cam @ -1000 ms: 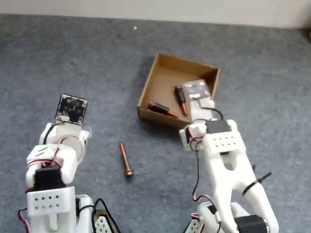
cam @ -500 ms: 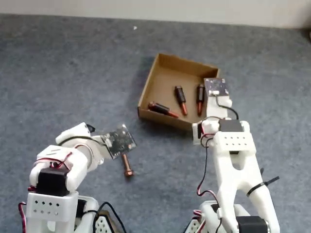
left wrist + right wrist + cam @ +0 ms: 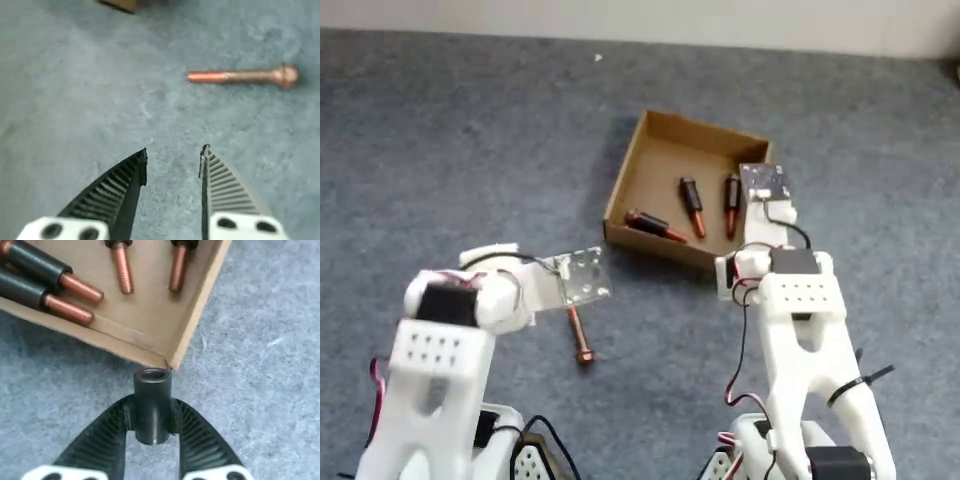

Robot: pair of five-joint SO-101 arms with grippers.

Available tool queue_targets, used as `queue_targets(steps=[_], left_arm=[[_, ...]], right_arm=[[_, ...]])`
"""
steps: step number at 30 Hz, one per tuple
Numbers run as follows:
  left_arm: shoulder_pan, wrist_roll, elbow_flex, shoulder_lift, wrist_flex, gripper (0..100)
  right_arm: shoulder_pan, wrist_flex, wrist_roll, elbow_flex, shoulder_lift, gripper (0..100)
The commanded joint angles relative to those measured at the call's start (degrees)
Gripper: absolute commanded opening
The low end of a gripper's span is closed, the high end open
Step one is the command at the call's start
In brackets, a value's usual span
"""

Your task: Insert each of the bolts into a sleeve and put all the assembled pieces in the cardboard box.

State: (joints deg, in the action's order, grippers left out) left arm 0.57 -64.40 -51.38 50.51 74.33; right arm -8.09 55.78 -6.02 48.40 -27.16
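Grey carpet [image 3: 470,130] covers the table. On it the cardboard box [image 3: 660,165] sits at about 1 o'clock from the middle of the high view. The left arm [image 3: 440,340] rises from 7 o'clock and the right arm [image 3: 800,320] from 5 o'clock.

The left gripper [image 3: 175,151] is part open with nothing between its fingers. It hovers over the carpet at 7 o'clock of the box. The right gripper [image 3: 152,411] is clamped on a black sleeve [image 3: 151,400] just off the box's outer corner, at the box's 4 o'clock.

The assembled pieces [image 3: 692,207] lie flat inside the box. Four threaded copper ends show in the right wrist view. In the high view the piece at the box's 7 o'clock may be two lying together.

The loose bolt [image 3: 578,330] lies on the carpet ahead of the left fingertips and apart from them, crosswise to the fingers. In the high view its long axis runs roughly 12 to 6, threaded tip toward 12 and flanged head toward 6. The sleeve's axis runs along the right fingers, and its open bore faces the box corner.
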Motion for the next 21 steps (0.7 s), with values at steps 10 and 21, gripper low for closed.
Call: queue_targets(steps=[10,21], left_arm=[[9.36,-15.56,7.16,-18.33,3.08,20],[12.97,-16.18,7.16,-35.30,-11.43,20]], right_arm=[[0.75,-3.12,0.00,0.66,-2.51,0.5],[0.75,-3.12,-0.09,0.40,-2.51,0.5]])
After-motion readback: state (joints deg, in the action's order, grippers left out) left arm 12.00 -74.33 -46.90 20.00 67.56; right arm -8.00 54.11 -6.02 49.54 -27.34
